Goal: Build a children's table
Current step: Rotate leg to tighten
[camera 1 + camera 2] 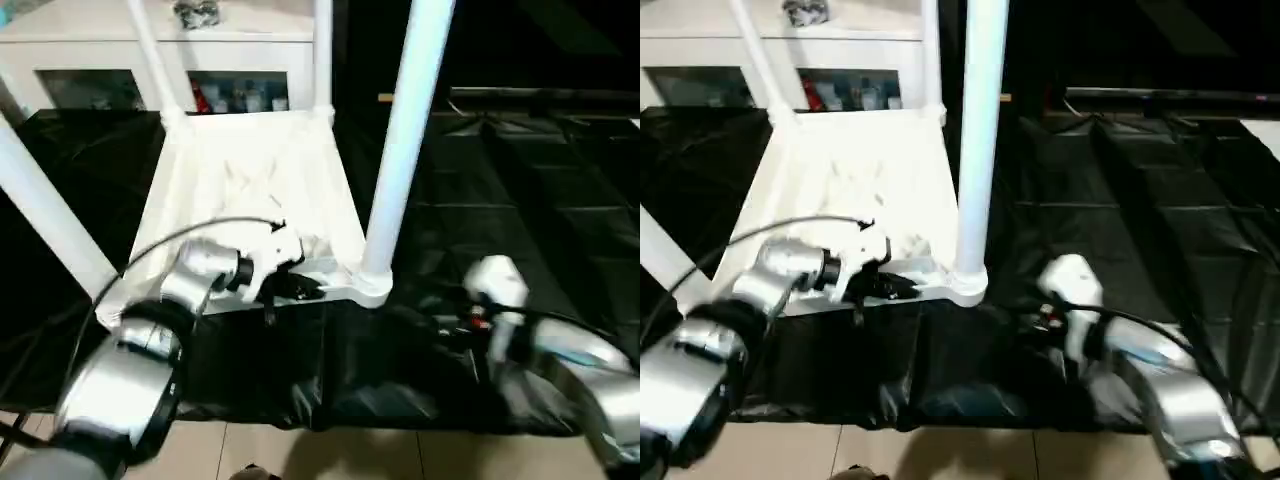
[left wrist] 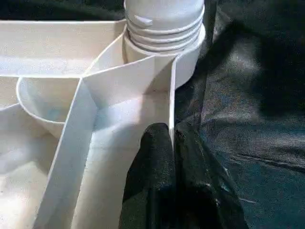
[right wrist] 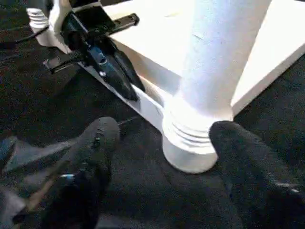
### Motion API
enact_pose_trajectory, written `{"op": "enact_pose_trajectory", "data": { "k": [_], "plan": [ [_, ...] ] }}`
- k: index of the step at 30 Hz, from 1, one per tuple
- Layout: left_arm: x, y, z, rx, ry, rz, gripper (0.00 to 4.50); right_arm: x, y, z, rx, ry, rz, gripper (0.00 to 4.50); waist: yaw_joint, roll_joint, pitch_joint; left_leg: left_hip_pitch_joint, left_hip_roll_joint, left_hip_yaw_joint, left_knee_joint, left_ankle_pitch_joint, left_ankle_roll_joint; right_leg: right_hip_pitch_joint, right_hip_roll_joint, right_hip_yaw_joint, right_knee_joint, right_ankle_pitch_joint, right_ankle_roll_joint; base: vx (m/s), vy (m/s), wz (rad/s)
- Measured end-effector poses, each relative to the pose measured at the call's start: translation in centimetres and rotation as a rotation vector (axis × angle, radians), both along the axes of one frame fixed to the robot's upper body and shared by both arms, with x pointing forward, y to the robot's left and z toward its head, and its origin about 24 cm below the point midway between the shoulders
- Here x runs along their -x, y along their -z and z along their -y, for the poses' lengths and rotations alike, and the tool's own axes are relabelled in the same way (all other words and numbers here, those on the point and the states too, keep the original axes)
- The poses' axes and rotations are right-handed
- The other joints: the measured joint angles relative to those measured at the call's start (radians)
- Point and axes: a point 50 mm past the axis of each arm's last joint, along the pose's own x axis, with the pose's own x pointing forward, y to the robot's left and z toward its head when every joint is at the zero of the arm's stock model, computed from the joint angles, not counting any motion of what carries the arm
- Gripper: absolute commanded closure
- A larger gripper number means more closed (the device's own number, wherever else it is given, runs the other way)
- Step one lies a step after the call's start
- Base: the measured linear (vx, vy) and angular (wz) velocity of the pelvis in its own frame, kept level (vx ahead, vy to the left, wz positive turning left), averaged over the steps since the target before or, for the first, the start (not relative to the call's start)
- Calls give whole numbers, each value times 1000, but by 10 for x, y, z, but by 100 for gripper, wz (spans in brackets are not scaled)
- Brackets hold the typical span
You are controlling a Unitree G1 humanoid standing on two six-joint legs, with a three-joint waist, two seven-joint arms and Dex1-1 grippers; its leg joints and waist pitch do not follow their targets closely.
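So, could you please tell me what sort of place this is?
Probably an indoor room set up as a robot work area: a white cabinet with glass doors stands behind, black sheeting covers the work surface, and pale floor tiles show along the near edge.

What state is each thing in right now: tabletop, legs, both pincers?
Large white plastic ribbed tabletop: upside down on black sheet.
Near-right long white tapered leg: upright in corner socket, threads still showing.
Other three white legs: standing in their corners.
Left pincer: shut on the tabletop's thin rim wall.
Right pincer: open, fingers still short of the leg's base.
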Motion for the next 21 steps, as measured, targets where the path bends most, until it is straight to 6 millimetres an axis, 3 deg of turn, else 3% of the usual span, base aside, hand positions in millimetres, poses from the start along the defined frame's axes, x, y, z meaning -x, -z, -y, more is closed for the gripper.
{"op": "enact_pose_trajectory", "data": {
  "k": [3,7,11,16,21],
  "plan": [
    [4,0,1,16,2,19,450,-11,4,-1,49,28,16,73,-2,-1,0,0,0,1,0,0,0,-1,0,1,0,-1,0,0,0,0],
    [14,-2,-1,16,9,32,450,-20,6,-4,88,22,21,73,-4,-14,-1,1,2,3,-2,0,0,-2,0,0,2,-5,1,0,0,0],
    [19,-3,0,12,13,30,450,-28,9,-10,90,-5,25,73,-3,-20,0,0,2,4,-2,0,0,-2,0,0,2,-6,1,0,0,0],
    [23,-5,-2,2,7,25,450,-33,11,-18,54,-42,17,73,-10,-26,3,0,3,6,-2,0,1,-4,0,1,2,-5,1,0,0,0],
    [29,-6,0,3,16,19,450,-37,12,-25,52,-88,23,73,-4,-28,3,0,3,7,-2,-1,1,-4,0,1,2,-6,0,0,0,0]
  ]
}}
